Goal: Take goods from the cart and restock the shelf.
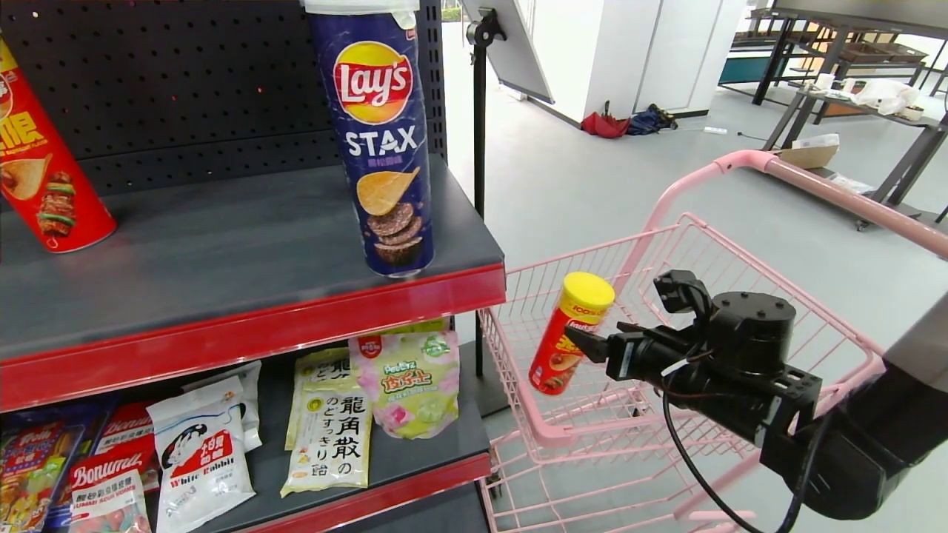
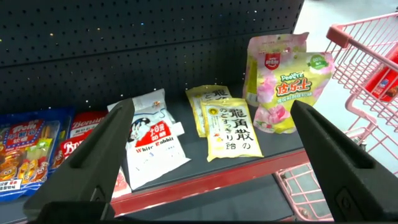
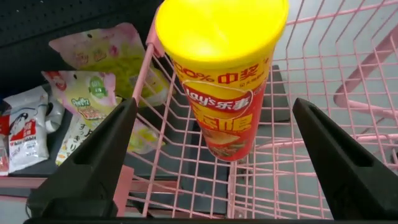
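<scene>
A small red chips can [image 1: 569, 334] with a yellow lid stands tilted inside the pink cart [image 1: 670, 194], near its corner closest to the shelf. My right gripper [image 1: 579, 346] is open, with its two fingers spread wide on either side of the can [image 3: 227, 93] and not touching it. The wrist view looks down on the lid with the cart's wire wall [image 3: 186, 180] behind. My left gripper [image 2: 211, 106] is open and empty in front of the lower shelf [image 2: 205, 177], facing the snack bags. The upper shelf [image 1: 222, 244] has bare room between two tall cans.
A tall blue chips can [image 1: 381, 141] stands at the upper shelf's right front edge and a red one [image 1: 44, 178] at its left. Bags of candy [image 1: 200, 451] and a pink-green pouch [image 1: 411, 385] lie on the lower shelf. A black stand pole [image 1: 479, 133] rises between shelf and cart.
</scene>
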